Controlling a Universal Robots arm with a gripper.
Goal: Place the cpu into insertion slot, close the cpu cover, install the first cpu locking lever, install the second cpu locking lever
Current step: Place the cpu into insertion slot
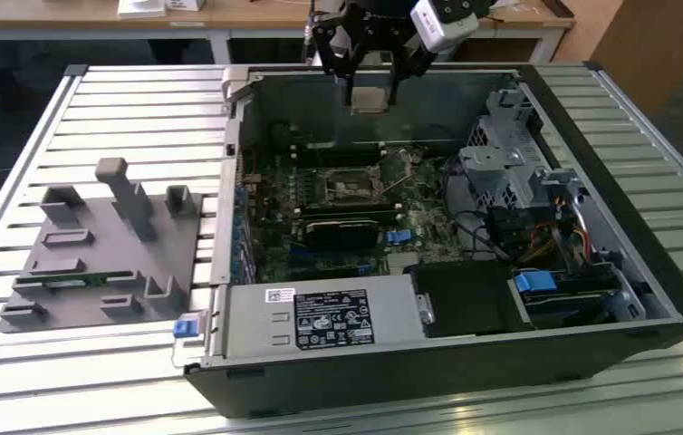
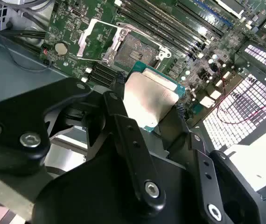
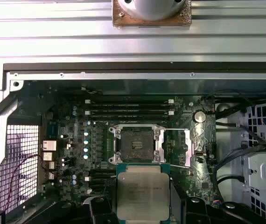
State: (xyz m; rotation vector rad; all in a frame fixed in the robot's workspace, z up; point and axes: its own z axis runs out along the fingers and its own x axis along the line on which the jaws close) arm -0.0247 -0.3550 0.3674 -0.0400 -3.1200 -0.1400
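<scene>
My gripper (image 1: pixel 369 89) hangs over the far wall of the open computer case, shut on the cpu (image 1: pixel 369 98), a flat square chip with a dull silver top. Both wrist views show the cpu (image 2: pixel 149 98) (image 3: pixel 142 191) clamped by its edges between the black fingers (image 2: pixel 123 116), well above the board. The insertion slot (image 3: pixel 135 143) (image 2: pixel 135 49) (image 1: pixel 348 187) lies bare on the green board, its dark pin field showing. The cpu cover (image 2: pixel 84 43) (image 3: pixel 196 142) stands swung open beside the slot. A thin locking lever (image 3: pixel 179 130) sticks up next to it.
Long black memory slots (image 3: pixel 128 109) run beside the socket. A power supply (image 1: pixel 323 317) fills the case's near corner and a silver drive cage (image 1: pixel 511 172) with cables stands on the exterior view's right. A grey parts fixture (image 1: pixel 100 254) sits on the slatted table, left of the case.
</scene>
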